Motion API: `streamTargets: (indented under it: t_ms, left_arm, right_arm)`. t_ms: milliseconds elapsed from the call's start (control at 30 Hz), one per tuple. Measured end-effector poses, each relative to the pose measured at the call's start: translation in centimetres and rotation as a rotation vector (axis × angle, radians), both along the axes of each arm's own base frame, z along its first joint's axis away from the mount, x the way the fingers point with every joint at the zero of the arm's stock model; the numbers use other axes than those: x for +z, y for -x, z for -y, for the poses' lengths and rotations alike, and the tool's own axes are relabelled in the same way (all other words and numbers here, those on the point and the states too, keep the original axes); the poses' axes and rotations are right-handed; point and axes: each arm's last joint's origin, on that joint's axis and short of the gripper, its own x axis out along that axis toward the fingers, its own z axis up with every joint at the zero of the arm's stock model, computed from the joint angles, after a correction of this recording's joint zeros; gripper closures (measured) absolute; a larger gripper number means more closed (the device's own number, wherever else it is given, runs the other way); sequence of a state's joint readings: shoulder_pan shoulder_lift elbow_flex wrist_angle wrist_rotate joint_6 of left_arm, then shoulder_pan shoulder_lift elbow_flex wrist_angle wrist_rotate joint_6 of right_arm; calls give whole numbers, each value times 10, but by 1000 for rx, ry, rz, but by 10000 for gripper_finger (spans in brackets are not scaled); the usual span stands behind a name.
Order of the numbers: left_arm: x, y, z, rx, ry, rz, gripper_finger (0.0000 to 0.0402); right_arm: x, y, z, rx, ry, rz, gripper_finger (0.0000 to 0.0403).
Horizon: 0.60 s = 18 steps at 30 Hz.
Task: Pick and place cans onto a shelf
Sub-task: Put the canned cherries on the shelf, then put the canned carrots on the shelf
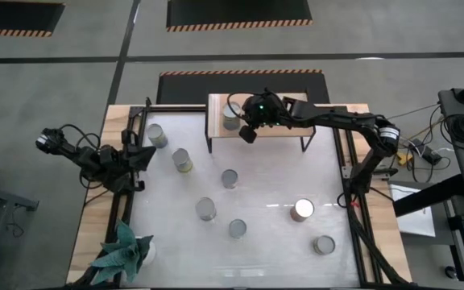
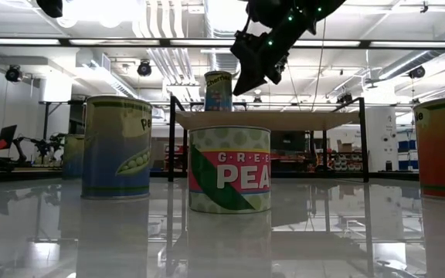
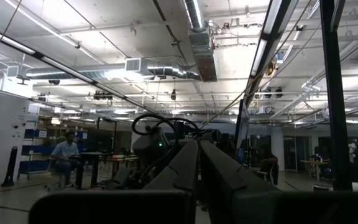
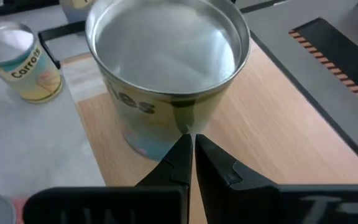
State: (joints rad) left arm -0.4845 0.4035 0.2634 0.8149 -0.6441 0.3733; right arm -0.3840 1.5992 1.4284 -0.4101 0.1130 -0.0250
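left gripper: fingers pressed together, nothing held, parked at table's 9 o'clock edge
plant: teal, spiky, 7 o'clock corner
cans on table: seven loose on white top, from one at 10 o'clock across centre to one at 4 o'clock
shelf: wood board on black legs, 12 o'clock edge
can on shelf: upright, shelf's left end
right gripper: fingers pressed together, empty, just beside that can, above shelf's front edge
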Motion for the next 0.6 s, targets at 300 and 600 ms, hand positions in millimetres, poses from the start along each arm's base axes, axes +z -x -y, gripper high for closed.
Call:
streamTargets:
  t_ms: [300, 600]
  left_arm:
    - [0, 0, 0, -10, 16, 2, 402]
    - [4, -13, 7, -40, 46, -29, 402]
  right_arm:
    - [21, 15, -13, 6, -4, 20, 394]
    - [40, 48, -81, 153, -24, 62, 394]
